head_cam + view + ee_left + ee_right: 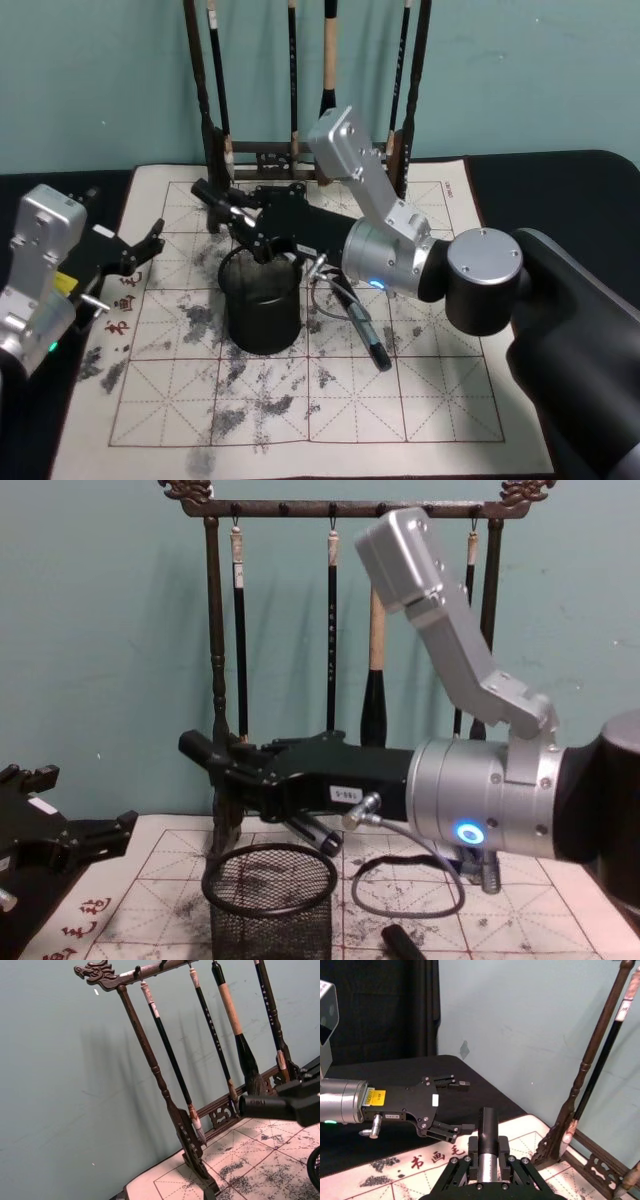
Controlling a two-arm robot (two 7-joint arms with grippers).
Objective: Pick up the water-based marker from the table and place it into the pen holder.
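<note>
Right claw (240, 213) clenched on the water-based marker (212, 196) — barrel held at a slant, free end pointing toward the robot's left. In the chest view the marker (200, 748) sits above the pen holder (270, 900), clear of its rim, with the free end reaching just past the holder's left side. From the head view, claw and marker are over the holder's far edge, near the brush rack (262, 152).

Pen holder stands upright on the white mat (420, 400), which lies on the dark bench (570, 170). A dark pen-like thing (366, 338) lies flat on the mat just right of the holder, beside a looped cable (328, 292).

Left claw (148, 250) released, fingers spread — at the mat's left edge, well apart from the holder.
</note>
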